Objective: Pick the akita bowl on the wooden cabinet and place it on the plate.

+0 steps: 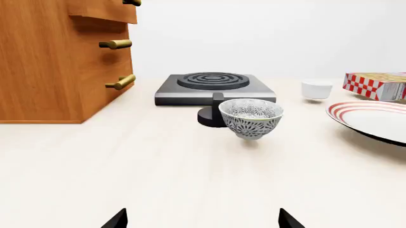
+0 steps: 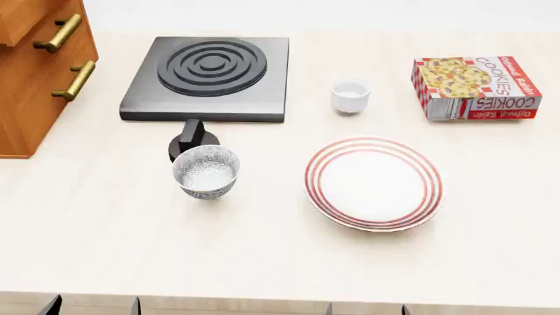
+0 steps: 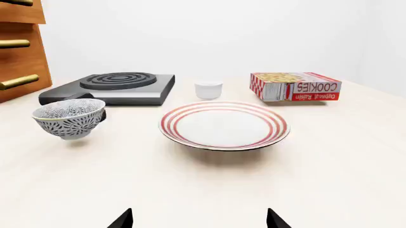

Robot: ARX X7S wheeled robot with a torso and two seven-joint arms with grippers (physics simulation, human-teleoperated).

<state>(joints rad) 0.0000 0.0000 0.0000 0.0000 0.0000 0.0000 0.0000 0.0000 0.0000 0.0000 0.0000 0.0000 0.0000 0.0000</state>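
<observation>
- The akita bowl (image 2: 206, 172), a small round white bowl covered in fine dark grey-blue floral speckle, stands upright on the pale wood-grain desk (image 2: 262, 262), not on the cabinet, in the left half of the surface and nearer its middle than its front edge.
- Just behind the bowl, touching or nearly so, lies the round black knob (image 2: 191, 139) of a flat dark grey single-ring hot plate (image 2: 210, 75), which sits toward the desk's rear edge.
- The wooden cabinet (image 2: 39, 65), a large orange-brown wood-grain box with drawers and brass bar handles (image 2: 75, 80), fills the desk's rear left corner, well apart from the bowl.
- The plate (image 2: 374, 182), wide, round and white with thin red concentric rings at its rim, rests to the right of the bowl, near but apart from it, with nothing on it.
- A small plain white cup (image 2: 350, 95) stands behind the plate, right of the hot plate.
- A red-and-white chequered cookie box (image 2: 475, 87) lies flat near the desk's rear right corner.
- The left gripper (image 1: 203, 221) shows only two dark fingertips, spread wide with nothing between them, facing the bowl from the front.
- The right gripper (image 3: 198, 219) likewise has its jaws released and apart, clasping nothing, facing the plate.
</observation>
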